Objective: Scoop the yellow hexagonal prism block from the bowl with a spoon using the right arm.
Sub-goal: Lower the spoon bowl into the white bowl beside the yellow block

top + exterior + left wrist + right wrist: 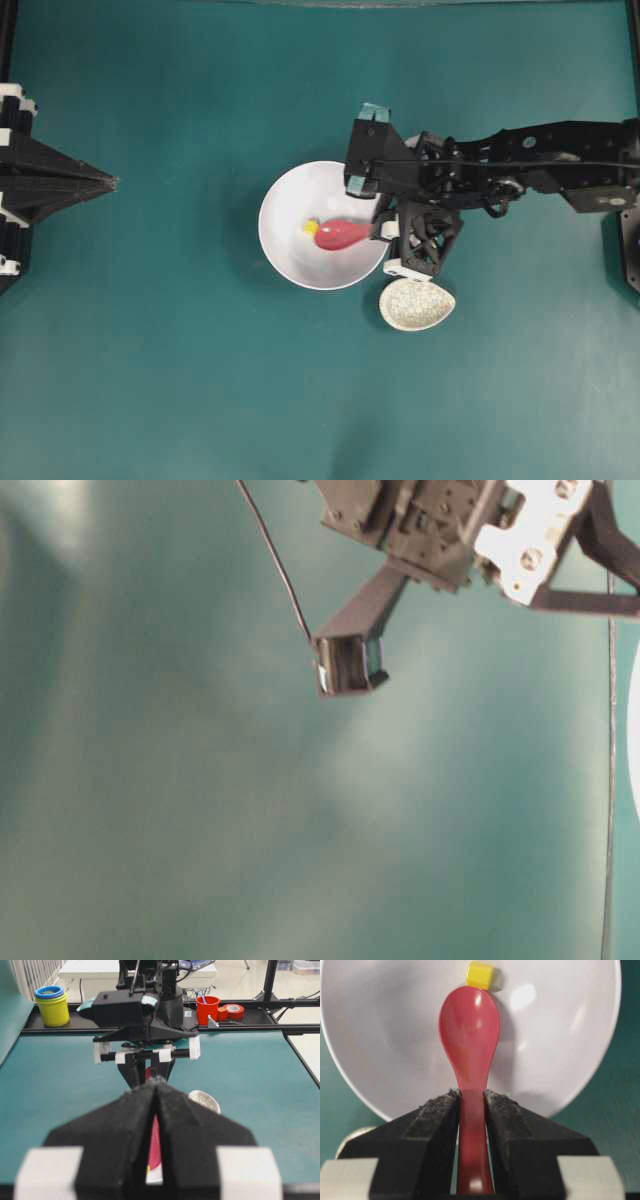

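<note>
I have the right fingers (pixel 471 1102) clamped on the pink-red spoon (pixel 470 1035) handle, its head down inside the white bowl (pixel 290 205). The yellow hexagonal prism block (pixel 480 975) sits at the spoon's tip. My left fingers (pixel 156 1091) are closed.

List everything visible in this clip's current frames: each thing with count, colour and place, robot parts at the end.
bowl: one, plain white, middle of the teal table.
yellow block: one, bright yellow, inside the bowl, just beyond the spoon's tip.
spoon: one, glossy pink-red, head inside the bowl, handle clamped by the right gripper.
small dish: one, speckled off-white, on the table beside the bowl, near the right arm.
table: one, teal surface.
stacked cups: yellow and blue, on the shelf behind the table.
red cup: one, same shelf.
right gripper: black, closed on the spoon handle.
left gripper: black, closed, parked at the left edge.
</note>
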